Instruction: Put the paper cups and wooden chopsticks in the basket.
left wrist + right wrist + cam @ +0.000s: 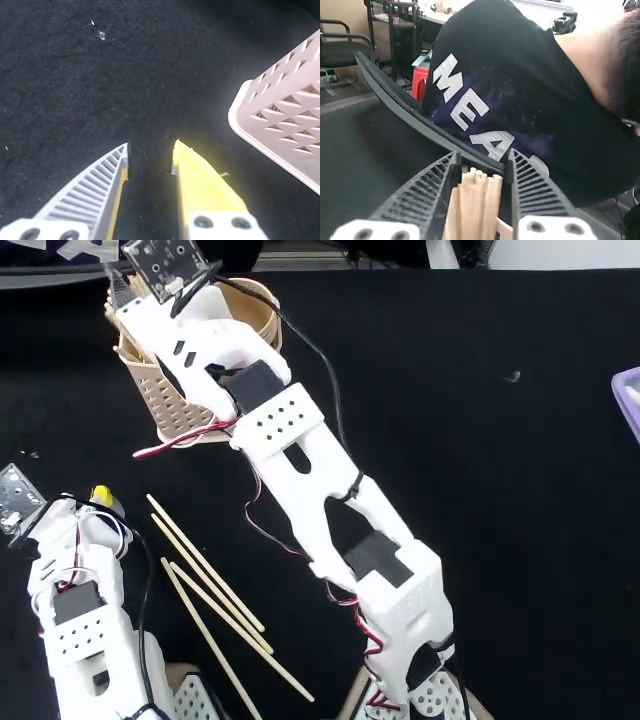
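Over the basket, right claw part open around bundled chopsticks standing upright, left claw narrowly parted

Black table. Beige basket stands at far left. Four loose chopsticks lie near front, between two arms. Purple object at right edge.

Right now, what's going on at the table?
The right gripper is part open around a bundle of chopsticks standing in the basket. The left gripper hangs open above the table near the basket, holding nothing. Four loose chopsticks lie on the table between the arms, not yet picked up.
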